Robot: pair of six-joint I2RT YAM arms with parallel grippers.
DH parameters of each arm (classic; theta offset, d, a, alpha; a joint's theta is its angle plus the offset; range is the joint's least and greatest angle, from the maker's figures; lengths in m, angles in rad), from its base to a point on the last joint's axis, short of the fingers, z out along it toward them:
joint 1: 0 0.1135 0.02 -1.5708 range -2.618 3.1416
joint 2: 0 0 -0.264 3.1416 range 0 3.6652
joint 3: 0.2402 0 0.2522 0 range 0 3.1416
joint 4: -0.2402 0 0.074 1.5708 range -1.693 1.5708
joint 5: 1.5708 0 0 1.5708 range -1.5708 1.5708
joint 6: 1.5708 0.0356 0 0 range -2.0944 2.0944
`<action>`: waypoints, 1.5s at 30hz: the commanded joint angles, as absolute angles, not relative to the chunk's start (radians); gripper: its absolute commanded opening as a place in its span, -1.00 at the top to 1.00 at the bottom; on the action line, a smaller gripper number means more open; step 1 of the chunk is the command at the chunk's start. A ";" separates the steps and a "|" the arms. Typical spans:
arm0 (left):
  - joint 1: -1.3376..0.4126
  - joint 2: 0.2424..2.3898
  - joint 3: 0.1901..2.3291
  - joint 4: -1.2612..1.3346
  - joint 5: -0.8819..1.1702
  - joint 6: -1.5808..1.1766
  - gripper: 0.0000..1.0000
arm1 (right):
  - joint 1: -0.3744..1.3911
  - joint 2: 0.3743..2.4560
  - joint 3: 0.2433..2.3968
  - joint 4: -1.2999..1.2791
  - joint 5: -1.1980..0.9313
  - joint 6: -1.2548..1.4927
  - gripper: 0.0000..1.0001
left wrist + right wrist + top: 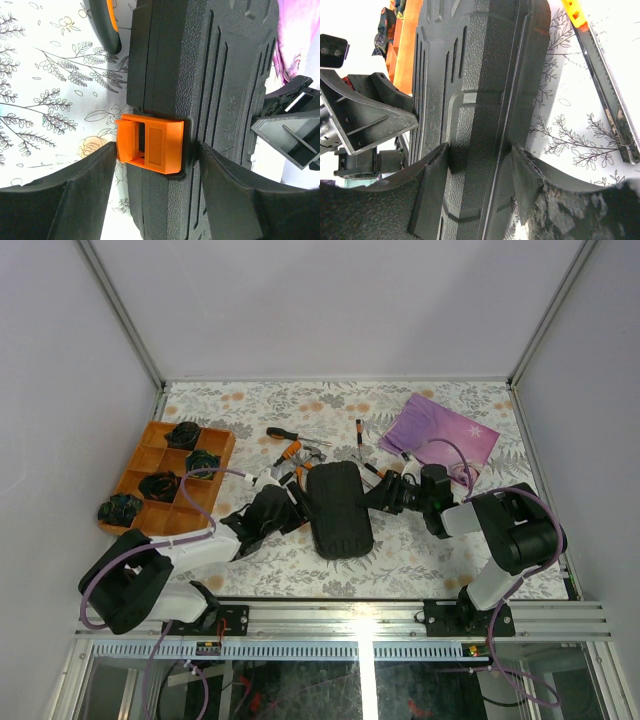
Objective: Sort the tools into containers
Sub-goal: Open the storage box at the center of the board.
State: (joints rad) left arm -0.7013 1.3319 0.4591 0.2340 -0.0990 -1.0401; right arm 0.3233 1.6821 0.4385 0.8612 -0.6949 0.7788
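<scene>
The black tool case (pixel 338 508) lies shut in the middle of the table. My left gripper (pixel 298 508) is at its left edge and my right gripper (pixel 380 497) at its right edge. In the left wrist view my left gripper (pixel 158 150) pinches the case (pixel 220 75) across its orange latch (pixel 152 143), one fingertip touching the latch. In the right wrist view my right gripper (pixel 480 160) is shut on the case edge (pixel 485 75). Tools lie behind the case: a screwdriver (pixel 283 433), orange-handled pliers (pixel 291 452), and another tool (pixel 359 436).
An orange divided tray (pixel 140 502) with black coiled lumps stands at the left. A purple cloth (pixel 442 429) lies at the back right. A steel tool with an orange part (pixel 605 100) lies close to the case's far side.
</scene>
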 commanded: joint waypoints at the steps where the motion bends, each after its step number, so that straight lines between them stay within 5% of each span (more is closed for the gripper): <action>1: -0.695 1.368 0.407 -0.043 -0.187 -0.977 -0.11 | 0.333 1.740 0.407 0.649 -0.569 0.692 0.11; 16: -0.694 1.309 0.336 0.010 -0.188 -1.027 0.18 | 0.333 1.743 0.415 0.634 -0.571 0.687 0.11; 30: -0.633 1.262 0.149 0.417 0.030 -1.083 0.35 | 0.334 1.751 0.420 0.626 -0.577 0.680 0.11; 39: -0.622 1.256 0.173 0.358 0.014 -1.058 0.63 | 0.334 1.757 0.423 0.626 -0.579 0.679 0.11; 45: -0.619 1.221 0.180 0.304 -0.020 -1.052 0.63 | 0.333 1.761 0.423 0.628 -0.581 0.681 0.11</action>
